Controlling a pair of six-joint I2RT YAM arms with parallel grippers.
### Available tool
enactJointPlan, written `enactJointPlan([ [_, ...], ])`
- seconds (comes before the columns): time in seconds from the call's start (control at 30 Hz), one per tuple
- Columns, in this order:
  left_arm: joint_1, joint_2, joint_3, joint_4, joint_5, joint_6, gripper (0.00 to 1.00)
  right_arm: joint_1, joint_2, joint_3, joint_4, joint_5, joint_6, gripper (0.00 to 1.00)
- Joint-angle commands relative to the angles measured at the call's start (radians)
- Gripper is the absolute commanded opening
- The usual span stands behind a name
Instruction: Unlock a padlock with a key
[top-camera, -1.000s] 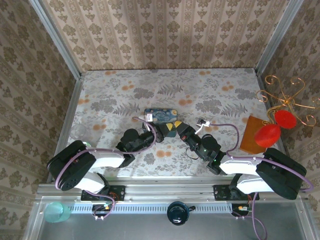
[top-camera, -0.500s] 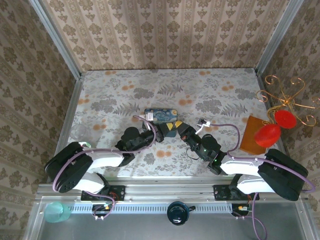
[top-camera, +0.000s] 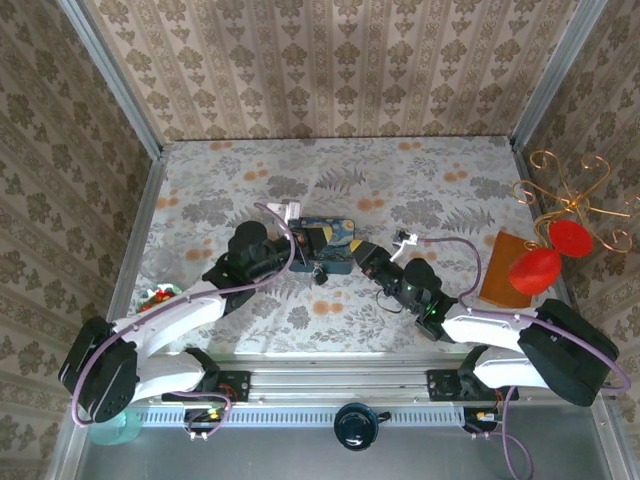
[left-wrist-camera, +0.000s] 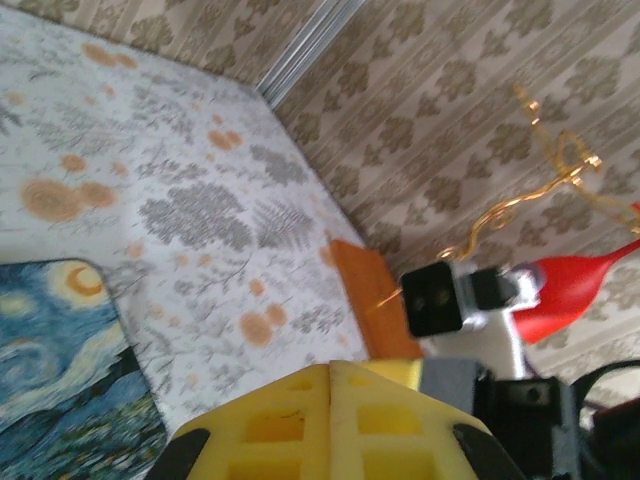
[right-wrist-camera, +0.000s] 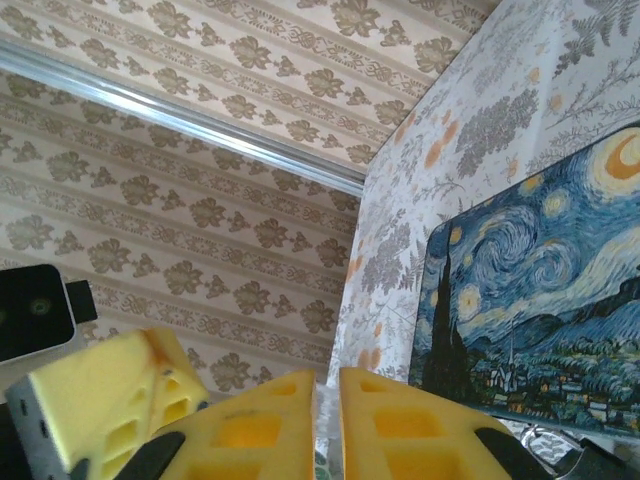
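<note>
my finger pads (left-wrist-camera: 400, 425) are bright yellow. the tin (top-camera: 338, 232) is deep blue, painted with a swirling sky, pale yellow stars and an orange crescent. the table (top-camera: 420, 190) is pale grey with grey leaves and orange blossoms. the walls (top-camera: 330, 70) are beige damask stripes. a red ornament (top-camera: 535, 268) hangs on a gold stand (top-camera: 565, 175).

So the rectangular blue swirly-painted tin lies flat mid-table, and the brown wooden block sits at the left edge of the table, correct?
Not quite. The brown wooden block sits at the right edge of the floral-covered table, not the left, as the top external view shows. The rectangular blue swirly-painted tin does lie flat mid-table.
</note>
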Motion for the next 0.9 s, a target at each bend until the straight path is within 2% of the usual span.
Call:
enactJointPlan([
  [0.0,0.019,-0.019,0.033,-0.200,0.053,0.101,0.00,-0.032,-0.054,0.027,-0.091,-0.092,-0.046,0.07],
  [0.03,0.019,-0.024,0.028,-0.203,0.055,0.107,0.00,-0.038,-0.073,0.024,-0.111,-0.086,-0.051,0.03],
  [0.1,0.017,-0.027,0.013,-0.194,0.063,0.109,0.00,-0.046,-0.098,0.020,-0.141,-0.079,-0.054,0.00],
  [0.2,0.020,-0.025,0.004,-0.218,0.065,0.126,0.00,-0.052,-0.132,0.042,-0.221,-0.093,-0.074,0.03],
  [0.27,0.019,-0.033,0.002,-0.257,0.052,0.148,0.01,-0.058,-0.176,0.087,-0.401,-0.085,-0.121,0.12],
  [0.33,0.019,-0.054,0.005,-0.331,0.015,0.181,0.05,-0.076,-0.198,0.199,-0.754,-0.058,-0.227,0.13],
  [0.37,0.019,-0.063,0.008,-0.370,-0.012,0.198,0.07,-0.088,-0.189,0.241,-0.869,-0.059,-0.276,0.16],
  [0.5,0.019,-0.113,0.015,-0.524,-0.130,0.260,0.19,-0.164,-0.099,0.358,-1.143,-0.096,-0.403,0.30],
  [0.6,0.025,-0.156,-0.010,-0.557,-0.179,0.283,0.31,-0.192,0.007,0.426,-1.234,-0.120,-0.471,0.33],
  [0.87,0.067,-0.283,-0.100,-0.565,-0.233,0.287,0.46,-0.206,0.283,0.568,-1.294,-0.113,-0.510,0.40],
])
